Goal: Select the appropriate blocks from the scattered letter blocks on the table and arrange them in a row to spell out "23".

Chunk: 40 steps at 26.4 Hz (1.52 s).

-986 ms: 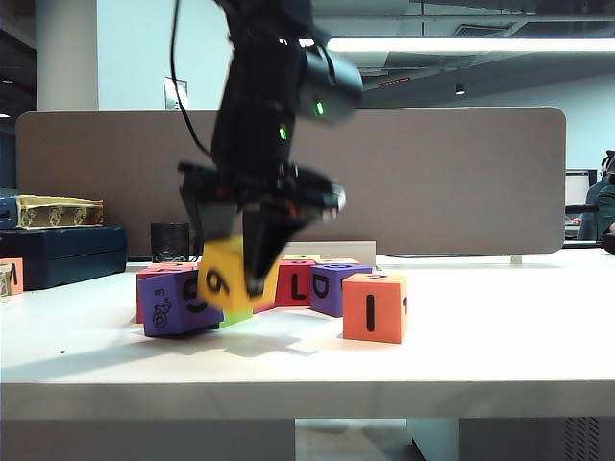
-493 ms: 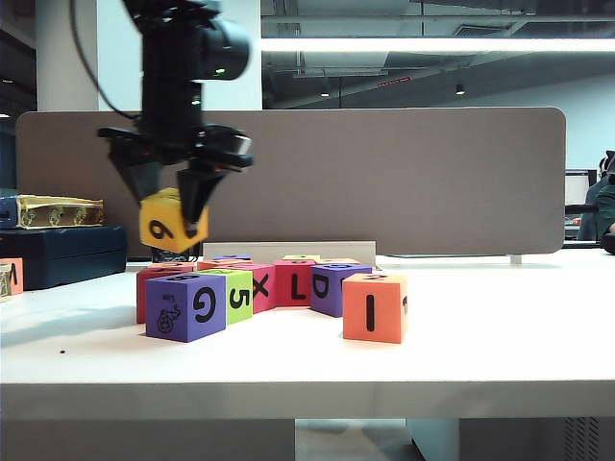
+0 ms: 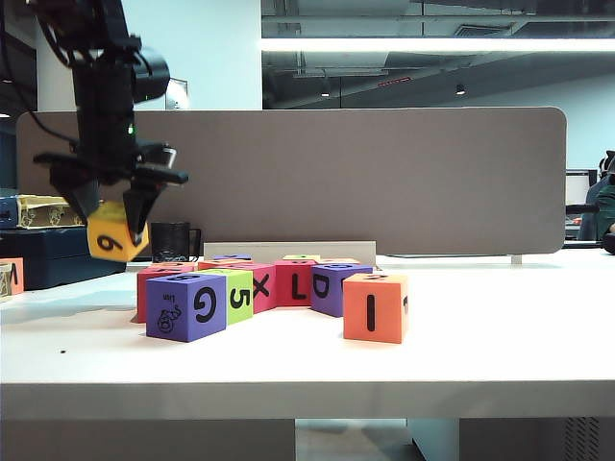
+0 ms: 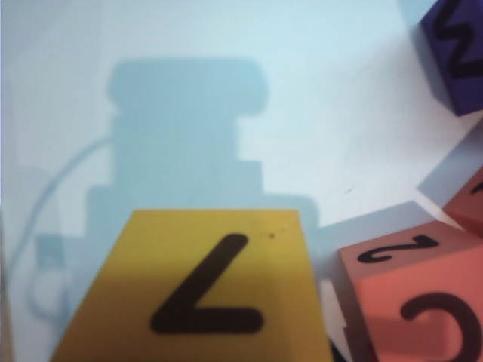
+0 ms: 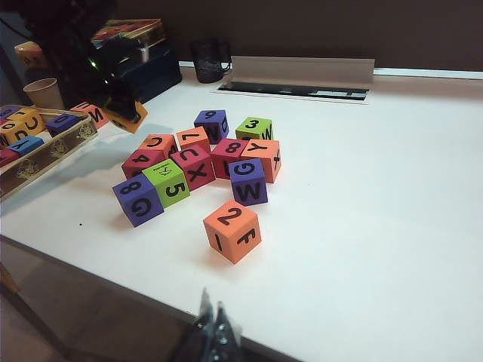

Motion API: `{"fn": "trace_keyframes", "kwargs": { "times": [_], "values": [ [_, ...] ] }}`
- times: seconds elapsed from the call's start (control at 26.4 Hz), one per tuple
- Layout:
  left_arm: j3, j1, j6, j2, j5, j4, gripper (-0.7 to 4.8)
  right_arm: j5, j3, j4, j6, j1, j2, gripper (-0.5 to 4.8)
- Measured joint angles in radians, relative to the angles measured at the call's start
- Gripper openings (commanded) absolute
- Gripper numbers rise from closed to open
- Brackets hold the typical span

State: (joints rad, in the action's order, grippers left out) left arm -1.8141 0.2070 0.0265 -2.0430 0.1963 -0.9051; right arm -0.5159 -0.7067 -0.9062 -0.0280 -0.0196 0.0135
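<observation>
Exterior view, far left: my left claw [image 3: 113, 216] hangs above the worktop [image 3: 500, 336] left of the pile, clenched on a yellow cube [image 3: 117, 240] that shows a "6" from here and a "7" in the left wrist view [image 4: 204, 294]. Behind it I see dark cases [image 3: 62, 252] with a patterned box [image 3: 58, 211] on top, and a black mesh cup [image 3: 171, 241] whose contents I cannot see. From the right wrist view a patterned tray [image 5: 45, 154] at the worktop's left edge, cut off by the frame, holds several blocks in yellow, purple, orange and red; I can read a "U" and an "I" there, the rest are too small. A paper cup [image 5: 41, 92] stands beyond it. Moving right, the scattered blocks [image 5: 200, 162] sit clustered: a purple "G" cube [image 3: 185, 305], a lime "5" cube [image 3: 234, 295], red "X" and "L" faces, a purple "D". At the back of the cluster a lime green block [image 5: 254, 129] shows "3" on top. Set apart in front, the orange block [image 5: 232, 231] shows "2" on top, with "I" and "F" on its sides; the exterior view gives only its "I" face [image 3: 375, 307]. My right claw [image 5: 213, 326] is at the near worktop edge, well clear of everything, fingertips drawn together on nothing.
</observation>
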Motion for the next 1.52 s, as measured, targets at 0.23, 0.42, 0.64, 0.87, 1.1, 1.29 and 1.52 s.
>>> {"fn": "trace_keyframes", "kwargs": {
  "times": [0.23,0.42,0.64,0.87,1.1,1.29,1.52],
  "values": [
    [0.0,-0.004,0.011,-0.05,-0.039,0.009,4.42,0.0,0.0,0.0,0.0,0.0,0.0,-0.01],
    [-0.028,-0.005,0.015,-0.053,-0.043,0.014,4.45,0.0,0.0,0.0,0.0,0.0,0.0,-0.01],
    [-0.188,0.029,0.115,-0.031,-0.201,0.005,4.44,0.0,0.0,0.0,0.0,0.0,0.0,-0.01],
    [-0.193,0.145,0.178,-0.037,-0.261,0.111,4.44,0.0,0.0,-0.041,0.0,0.0,0.0,-0.01],
    [-0.192,0.253,0.233,-0.069,-0.177,0.235,4.44,0.0,0.0,-0.048,0.0,0.0,0.0,-0.01],
    [-0.192,0.317,0.238,-0.116,-0.109,0.331,4.45,0.0,0.0,-0.048,0.0,0.0,0.0,-0.01],
    [-0.19,0.336,0.283,-0.211,-0.058,0.416,4.45,0.0,0.0,-0.048,0.0,0.0,0.0,-0.01]
  ]
}}
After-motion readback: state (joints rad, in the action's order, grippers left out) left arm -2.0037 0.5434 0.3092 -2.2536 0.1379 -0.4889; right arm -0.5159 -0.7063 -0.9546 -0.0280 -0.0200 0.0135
